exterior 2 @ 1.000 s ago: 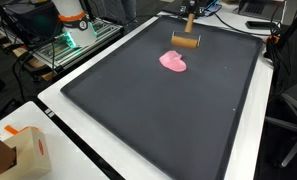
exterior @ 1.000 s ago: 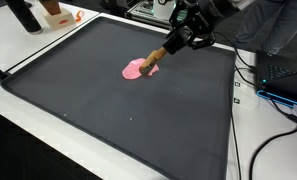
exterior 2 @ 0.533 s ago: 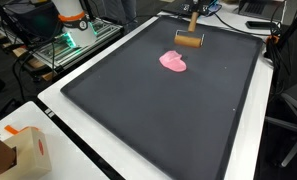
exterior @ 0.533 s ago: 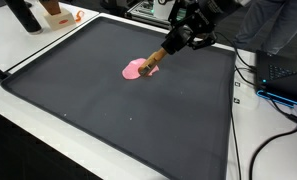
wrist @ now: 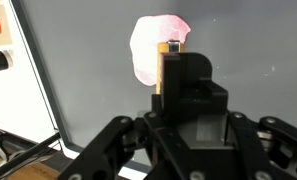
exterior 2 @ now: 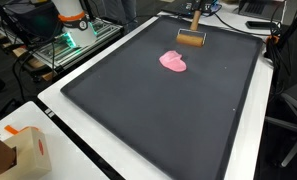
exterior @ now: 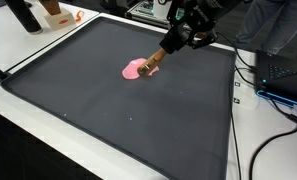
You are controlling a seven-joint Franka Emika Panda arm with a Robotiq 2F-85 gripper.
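A flat pink blob (exterior: 135, 69) lies on the far part of a large dark mat (exterior: 108, 120); it also shows as the pink blob (exterior 2: 173, 61) and, in the wrist view, as the pink blob (wrist: 150, 48). My gripper (exterior: 184, 36) is shut on the stick handle of a wooden-handled tool (exterior: 156, 60). The tool slants down toward the blob, its wide head (exterior 2: 191, 40) just behind the blob's far edge. Whether the head touches the mat I cannot tell. In the wrist view the handle (wrist: 170, 72) points at the blob, and my gripper (wrist: 183, 110) body hides the jaws.
The mat lies on a white table (exterior: 28, 125). A dark bottle (exterior: 24, 16) and orange items (exterior: 60, 15) stand at one far corner. Cables (exterior: 278, 95) run beside the mat's edge. A cardboard box (exterior 2: 13, 150) sits near a corner; a lit rack (exterior 2: 66, 42) stands beyond.
The tool head has shifted slightly, partly upward. The blob has not moved.
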